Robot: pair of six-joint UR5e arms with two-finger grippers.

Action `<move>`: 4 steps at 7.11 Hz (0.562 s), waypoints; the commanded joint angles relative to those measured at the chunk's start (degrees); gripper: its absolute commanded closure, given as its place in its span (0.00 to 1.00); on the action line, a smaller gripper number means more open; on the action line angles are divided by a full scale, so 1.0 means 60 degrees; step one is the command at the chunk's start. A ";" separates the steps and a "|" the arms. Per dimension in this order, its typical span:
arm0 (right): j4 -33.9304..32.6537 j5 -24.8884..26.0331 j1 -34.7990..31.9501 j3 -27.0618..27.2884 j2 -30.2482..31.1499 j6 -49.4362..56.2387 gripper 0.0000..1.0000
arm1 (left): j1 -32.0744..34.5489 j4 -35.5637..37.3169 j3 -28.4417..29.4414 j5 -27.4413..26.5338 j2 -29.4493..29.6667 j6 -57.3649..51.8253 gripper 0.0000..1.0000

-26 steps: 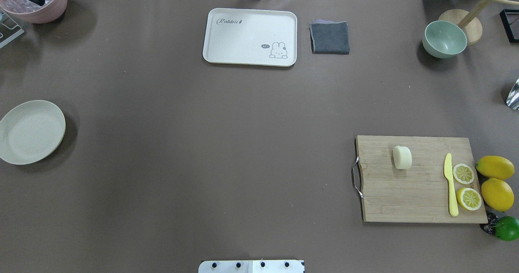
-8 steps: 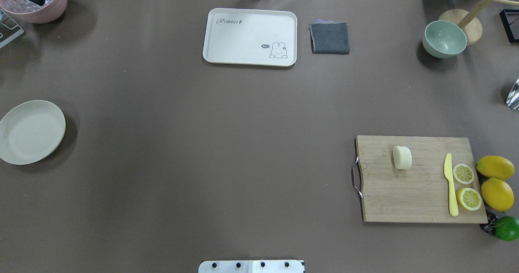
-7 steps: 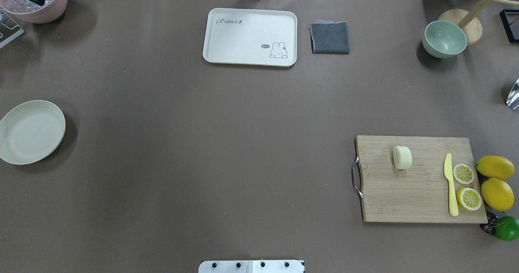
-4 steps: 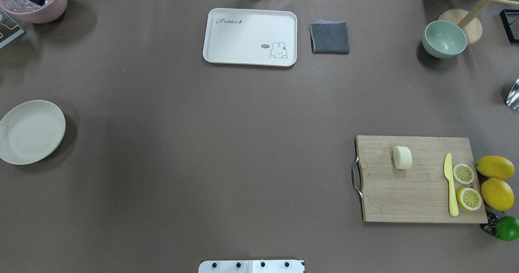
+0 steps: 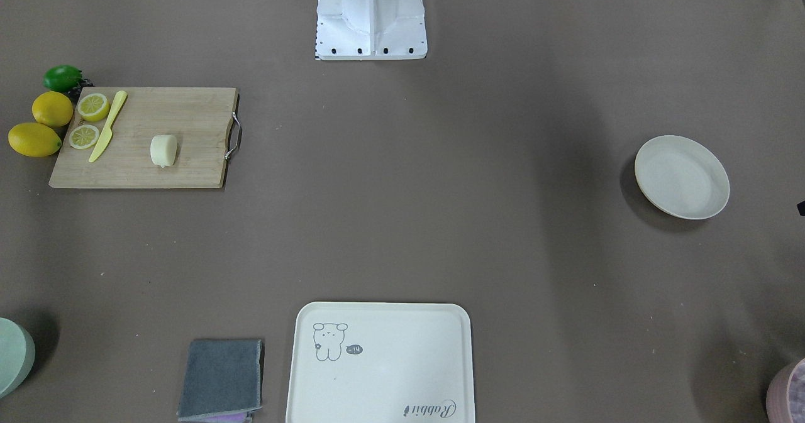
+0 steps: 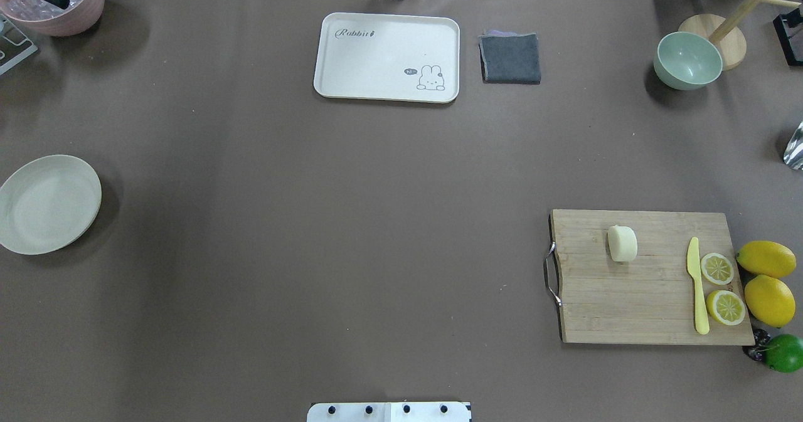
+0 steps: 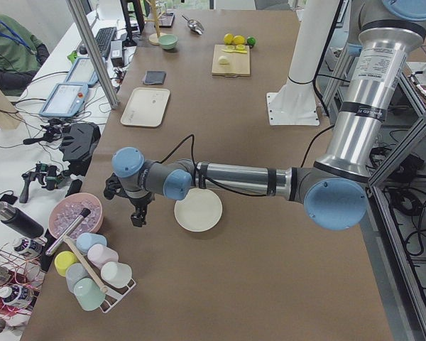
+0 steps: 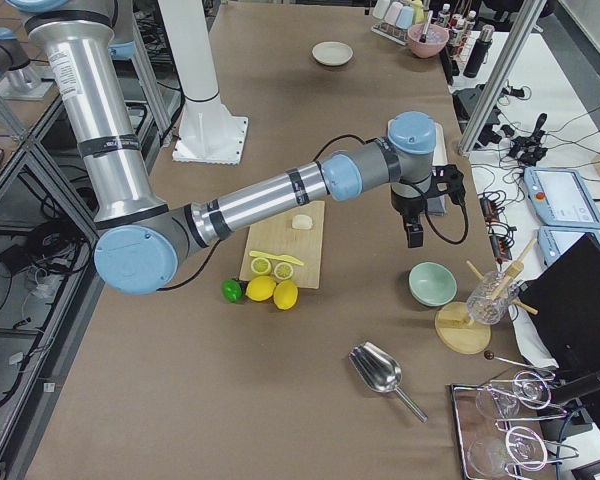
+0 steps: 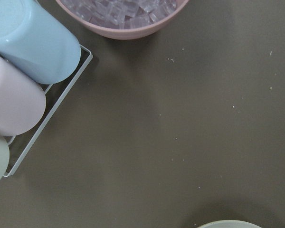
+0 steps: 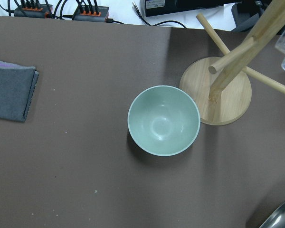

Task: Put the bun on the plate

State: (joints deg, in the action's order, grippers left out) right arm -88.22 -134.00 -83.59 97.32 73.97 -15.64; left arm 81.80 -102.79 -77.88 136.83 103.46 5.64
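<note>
The bun (image 6: 622, 244), a pale cream lump, lies on its side on the wooden cutting board (image 6: 627, 303) at the table's right; it also shows in the front view (image 5: 164, 150). The empty off-white plate (image 6: 47, 204) sits at the far left edge, seen again from the front (image 5: 682, 176). My left gripper (image 7: 138, 217) hangs just beyond the plate (image 7: 198, 210), near the pink bowl. My right gripper (image 8: 413, 235) hovers past the board, above the table near the green bowl. Both grippers are open. Neither wrist view shows fingers.
On the board lie a yellow knife (image 6: 696, 290) and two lemon halves (image 6: 717, 268); whole lemons (image 6: 766, 259) and a lime (image 6: 784, 353) sit beside it. A cream tray (image 6: 387, 56), grey cloth (image 6: 510, 58), green bowl (image 6: 687, 60), wooden stand (image 10: 221, 92), pink ice bowl (image 6: 56, 2) and cup rack (image 9: 33, 71) line the far side.
</note>
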 commanded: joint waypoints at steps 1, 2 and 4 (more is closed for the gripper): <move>0.0011 0.0010 0.0132 0.0053 -0.0053 -0.0001 0.00 | -0.0578 -0.0750 0.0032 -0.0012 -0.0599 -0.0047 0.02; 0.0011 0.0024 0.0132 0.0054 -0.0067 0.0014 0.00 | -0.0712 -0.1349 0.0147 -0.0026 -0.0805 -0.0062 0.03; 0.0011 0.0373 0.0234 0.0112 -0.0082 -0.0001 0.00 | -0.1486 -0.1662 0.0192 -0.0071 -0.0793 -0.0062 0.03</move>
State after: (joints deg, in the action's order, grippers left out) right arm -88.16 -133.14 -82.62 97.80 73.53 -15.62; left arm 75.42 -111.55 -76.89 136.51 98.87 5.29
